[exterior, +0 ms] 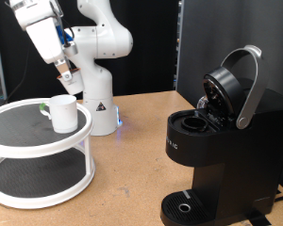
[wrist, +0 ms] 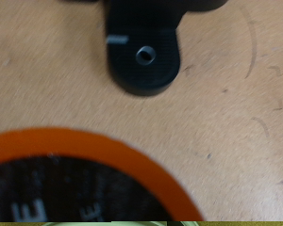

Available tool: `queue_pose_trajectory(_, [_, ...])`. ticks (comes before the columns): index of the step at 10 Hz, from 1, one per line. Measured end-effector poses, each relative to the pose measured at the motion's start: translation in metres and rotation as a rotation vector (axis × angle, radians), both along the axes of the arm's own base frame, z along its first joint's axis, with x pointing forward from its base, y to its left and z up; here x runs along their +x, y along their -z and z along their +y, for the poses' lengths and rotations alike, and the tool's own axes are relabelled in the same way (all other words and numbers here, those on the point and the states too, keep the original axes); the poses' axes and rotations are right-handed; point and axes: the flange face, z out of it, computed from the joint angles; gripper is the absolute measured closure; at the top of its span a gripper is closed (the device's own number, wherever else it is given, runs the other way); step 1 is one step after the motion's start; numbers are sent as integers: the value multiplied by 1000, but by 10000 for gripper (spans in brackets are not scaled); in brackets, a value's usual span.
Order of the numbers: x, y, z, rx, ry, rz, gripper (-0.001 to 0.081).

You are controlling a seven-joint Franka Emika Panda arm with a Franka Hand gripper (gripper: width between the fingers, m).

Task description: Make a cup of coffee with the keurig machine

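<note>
Nearest the lens, the keurig machine (exterior: 212,141) fills the lower right of the exterior view. Its grey lid handle (exterior: 247,87) is swung up and the brew chamber (exterior: 192,122) gapes. The lid stands open presumably so that a pod can go in; none sits there yet.

The tool (exterior: 62,70) hangs in the upper left of the frame, tilted down, just above and behind the cup (exterior: 63,111). Its fingers are closed on something small. A coffee pod is seen between them.

The cup stands upright and untouched on the top tier of a round white two-tier stand (exterior: 28,143) at lower left. It is well apart from the machine, so it is not yet under the spout.

The stand and the machine share the brown desk (exterior: 132,160). The arm's white pedestal (exterior: 99,104) rises behind the stand.

In the wrist view, a blurred orange-rimmed dark disc (wrist: 132,155) fills the lower part. A black rounded form (wrist: 143,58), probably the machine's drip base, lies on the desk at upper centre. No fingers show there.
</note>
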Motion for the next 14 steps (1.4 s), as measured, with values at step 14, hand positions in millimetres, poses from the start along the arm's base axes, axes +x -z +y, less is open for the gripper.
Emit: queue_pose_trajectory(14, [68,-29,147,219,84,-16,369])
